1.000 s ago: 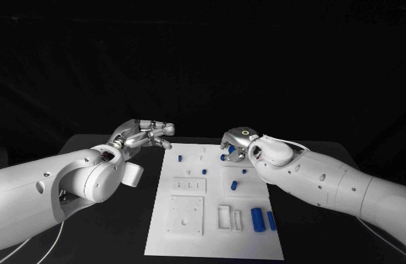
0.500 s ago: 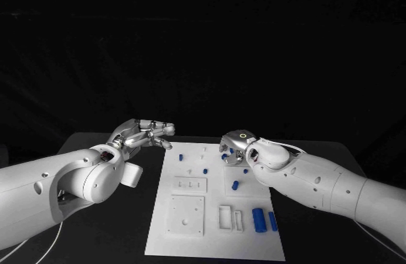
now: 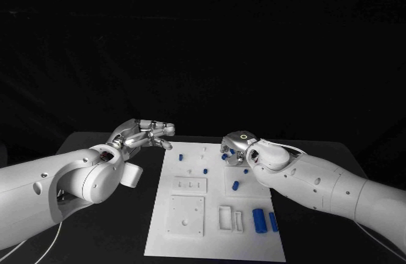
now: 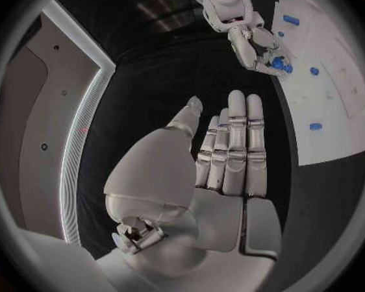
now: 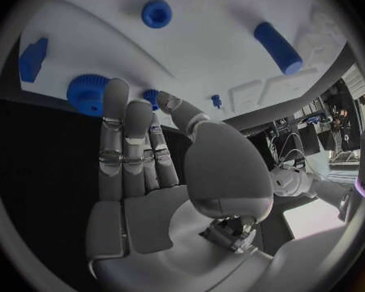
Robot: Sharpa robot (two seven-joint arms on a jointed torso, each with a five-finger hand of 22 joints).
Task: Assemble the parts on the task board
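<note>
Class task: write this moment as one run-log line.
left robot hand: open, beside task board | right robot hand: over board's far end, fingertips at blue part, grasp unclear

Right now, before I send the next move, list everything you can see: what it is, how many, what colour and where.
task board: one, white, middle of the table, between the two arms.
parts: several, blue; small pegs near the board's far end and middle, two larger cylinders lying side by side at its near right.
table: one, black, under the board.
left hand: one, silver, raised beside the board's far left corner, fingers apart, holding nothing.
right hand: one, silver, over the board's far right part, fingertips at a blue part; whether it grips it is unclear.
</note>
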